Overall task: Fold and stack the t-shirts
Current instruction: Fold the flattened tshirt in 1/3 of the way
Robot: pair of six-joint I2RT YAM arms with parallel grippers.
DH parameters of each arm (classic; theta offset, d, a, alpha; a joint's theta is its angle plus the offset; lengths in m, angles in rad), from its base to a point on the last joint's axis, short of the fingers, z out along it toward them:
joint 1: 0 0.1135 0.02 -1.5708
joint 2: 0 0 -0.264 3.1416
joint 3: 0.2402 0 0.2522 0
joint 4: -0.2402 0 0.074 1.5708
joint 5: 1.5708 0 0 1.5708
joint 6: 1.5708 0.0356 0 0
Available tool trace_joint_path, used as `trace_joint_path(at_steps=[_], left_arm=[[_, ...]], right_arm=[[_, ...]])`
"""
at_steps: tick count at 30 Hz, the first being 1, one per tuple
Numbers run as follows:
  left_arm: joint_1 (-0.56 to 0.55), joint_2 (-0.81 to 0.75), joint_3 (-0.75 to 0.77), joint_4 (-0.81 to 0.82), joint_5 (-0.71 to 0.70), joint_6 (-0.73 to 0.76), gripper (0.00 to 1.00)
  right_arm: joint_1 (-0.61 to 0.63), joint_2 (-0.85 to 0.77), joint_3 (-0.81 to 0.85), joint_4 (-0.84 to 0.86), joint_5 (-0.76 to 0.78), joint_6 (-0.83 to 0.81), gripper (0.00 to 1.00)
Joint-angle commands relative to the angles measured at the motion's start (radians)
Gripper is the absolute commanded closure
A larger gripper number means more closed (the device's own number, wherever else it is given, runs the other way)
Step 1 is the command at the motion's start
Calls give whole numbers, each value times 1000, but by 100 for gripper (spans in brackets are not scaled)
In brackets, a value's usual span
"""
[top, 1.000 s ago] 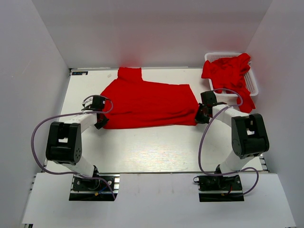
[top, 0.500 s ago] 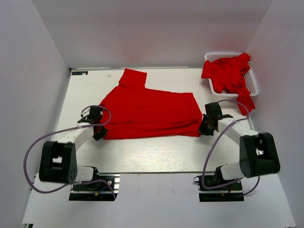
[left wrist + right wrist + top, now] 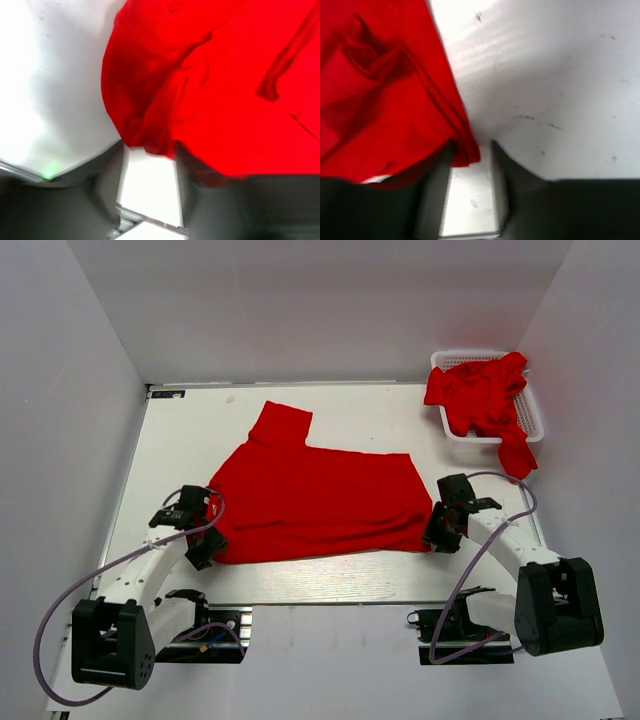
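One red t-shirt (image 3: 320, 502) lies spread flat on the white table, a sleeve pointing to the far side. My left gripper (image 3: 208, 540) sits at its near left corner and my right gripper (image 3: 435, 535) at its near right corner. In the left wrist view the left gripper (image 3: 150, 152) is open, with the shirt's hem (image 3: 150, 135) lying at the fingertips and bare table between the fingers. In the right wrist view the right gripper (image 3: 470, 152) is open too, and the shirt's corner (image 3: 465, 145) rests loose between its tips. More red t-shirts (image 3: 480, 390) are heaped in the basket.
The white lattice basket (image 3: 538, 415) stands at the far right corner, one shirt hanging over its near rim. White walls close in the table on the left, back and right. The arm bases and purple cables occupy the near edge.
Both arms drew the shirt toward the near edge, flattening it. Both grippers, shut on the near corners before, have opened and let the cloth go.
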Motion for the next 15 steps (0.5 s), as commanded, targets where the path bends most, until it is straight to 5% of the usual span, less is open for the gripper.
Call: trace_joint_path(at_steps=[1,2,3,5,9,15], left_arm=[[-1,-47,132,-120,-32,-18,41],[-1,-61,157,-137,-43,-9,38],[-1,-61,183,-151,-55,-9,35],[-1,-71,237,-149,-65,41,25],[-1,-61,286,-109,-36,83,0],[-1,43,318,24,96,185,0]], right_arm=[[1,-11,52,-109,28,-40,53],[-2,-26,61,-119,29,-48,47],[-1,-34,72,-131,34,-64,26],[1,-55,118,-158,49,-94,10],[4,-83,187,-176,24,-172,10],[12,-112,169,-29,-269,-236,10]])
